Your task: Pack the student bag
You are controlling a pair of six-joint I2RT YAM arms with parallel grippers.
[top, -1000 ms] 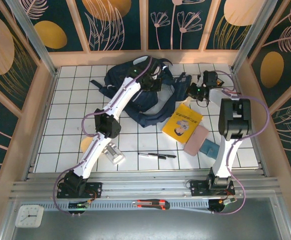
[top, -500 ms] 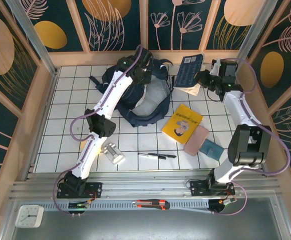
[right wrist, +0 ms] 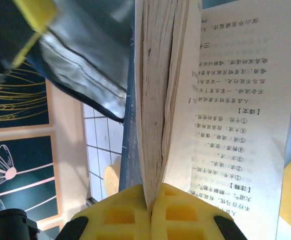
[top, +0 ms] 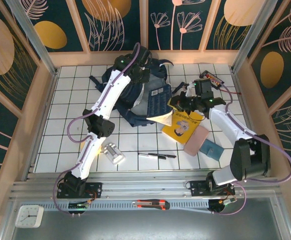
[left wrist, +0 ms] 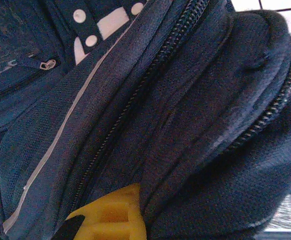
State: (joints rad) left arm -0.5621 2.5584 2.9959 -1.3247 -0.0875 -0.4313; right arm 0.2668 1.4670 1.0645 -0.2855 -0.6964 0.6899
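- Top external view: the student bag (top: 127,102) is seen lying on the white gridded desk (top: 70,100), toward the far edge and left of centre, with its mouth turned to the right.
- The left fingers (top: 139,71) are placed at the far rim of the bag, and the arm is stretched across the desk to reach it.
- A dark blue book (top: 158,97) is held at the bag's mouth by the right fingers (top: 179,103), with its cover facing up and overlapping the pale lining.
- A yellow book (top: 184,126) lies just right of the bag, with a pink pouch (top: 197,140) touching its near corner and a teal card (top: 213,149) beside that.
- A pen (top: 158,155) and a clear cylinder (top: 114,153) lie nearer the arm bases, well apart from the bag.
- Left wrist view: navy fabric, a zip line and a thin pale stripe of the bag are shown close up.
- One yellow pad of the left fingers (left wrist: 116,219) is seen at the bottom edge. A fold of bag fabric is drawn over where the other pad would be, so the fingers are closed narrow, pinching the bag.
- Right wrist view: the right fingers (right wrist: 143,214) are pressed together on the book (right wrist: 153,100), gripped by its edge, with a printed page fanned open to the right.
- The grey lining of the bag (right wrist: 80,65) is seen just left of the book.
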